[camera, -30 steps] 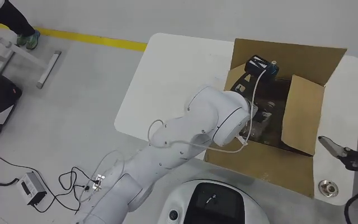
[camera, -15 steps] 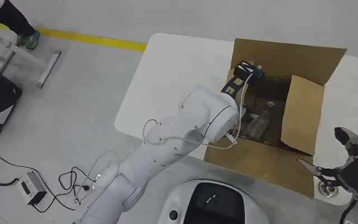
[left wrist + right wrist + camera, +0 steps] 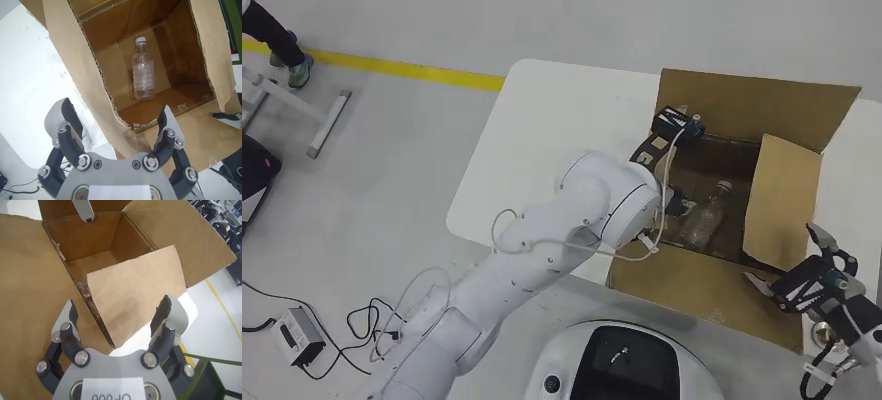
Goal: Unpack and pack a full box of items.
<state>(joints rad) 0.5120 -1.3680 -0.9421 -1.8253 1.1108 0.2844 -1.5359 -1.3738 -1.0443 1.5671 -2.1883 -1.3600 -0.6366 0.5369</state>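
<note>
I read the left claw [image 3: 117, 109] as spread wide and empty. It hangs at the 10 o'clock rim of the cardboard box [image 3: 712, 290], with one finger on the table side of the wall and the other on the box side. The right claw [image 3: 119, 304] is likewise spread and empty, at the box's 5 o'clock corner, near the upright flap [image 3: 782, 200]. A clear bottle [image 3: 143, 72] lies on the box floor, white cap toward 1 o'clock. The box sits on the white table [image 3: 542, 130].
</note>
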